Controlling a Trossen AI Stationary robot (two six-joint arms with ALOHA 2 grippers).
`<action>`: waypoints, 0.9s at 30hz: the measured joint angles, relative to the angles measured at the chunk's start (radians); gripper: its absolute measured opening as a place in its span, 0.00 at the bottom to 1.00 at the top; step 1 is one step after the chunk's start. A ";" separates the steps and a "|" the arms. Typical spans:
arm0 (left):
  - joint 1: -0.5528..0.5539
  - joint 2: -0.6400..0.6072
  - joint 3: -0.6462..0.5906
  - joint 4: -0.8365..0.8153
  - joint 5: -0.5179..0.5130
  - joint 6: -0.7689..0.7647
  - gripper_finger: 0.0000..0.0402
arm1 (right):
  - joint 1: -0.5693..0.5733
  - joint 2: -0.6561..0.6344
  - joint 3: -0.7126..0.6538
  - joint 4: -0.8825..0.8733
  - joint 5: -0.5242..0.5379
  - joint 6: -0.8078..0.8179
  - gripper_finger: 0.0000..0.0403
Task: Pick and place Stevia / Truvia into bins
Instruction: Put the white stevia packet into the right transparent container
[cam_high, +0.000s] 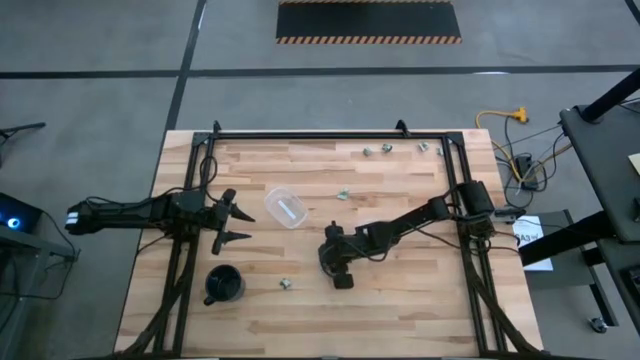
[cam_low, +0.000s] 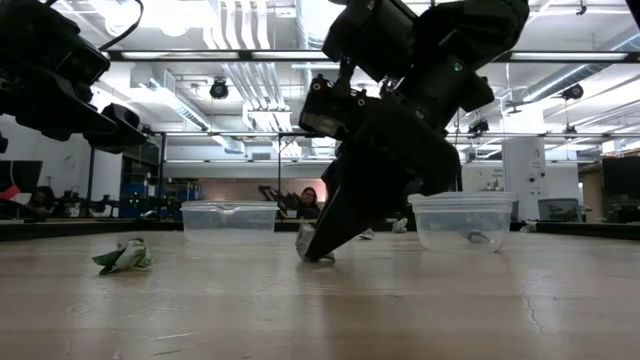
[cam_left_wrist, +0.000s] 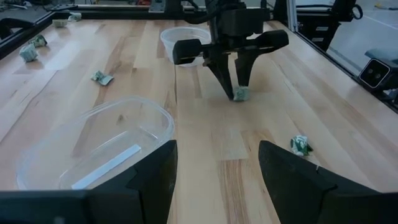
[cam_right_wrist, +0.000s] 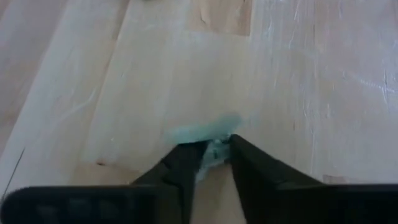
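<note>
Several small green-and-white Stevia packets lie on the wooden table; one sits near the black cup, one mid-table, and others along the far edge. One clear bin stands just right of my left gripper, which is open and holds nothing. A second clear bin stands behind my right gripper. That gripper points down at the table's middle, shut on a packet. My right gripper pinches a crumpled Stevia packet between its two fingertips. The fingers come from above, slanting down. The packet rests on the table under the tips.
A black cup stands near the front left, close to a loose packet. The black frame rails border the table's far, left and right sides. Bare wood lies along the near edge.
</note>
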 joint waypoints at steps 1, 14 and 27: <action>0.000 0.000 0.000 0.000 0.000 0.000 0.52 | 0.000 0.000 0.000 -0.005 -0.001 -0.003 0.15; 0.000 0.001 0.000 -0.001 0.000 0.000 0.52 | 0.001 -0.014 -0.004 -0.019 -0.007 -0.030 0.02; 0.000 0.001 0.000 0.001 0.000 0.000 0.52 | 0.035 -0.207 -0.053 -0.015 0.186 -0.047 0.02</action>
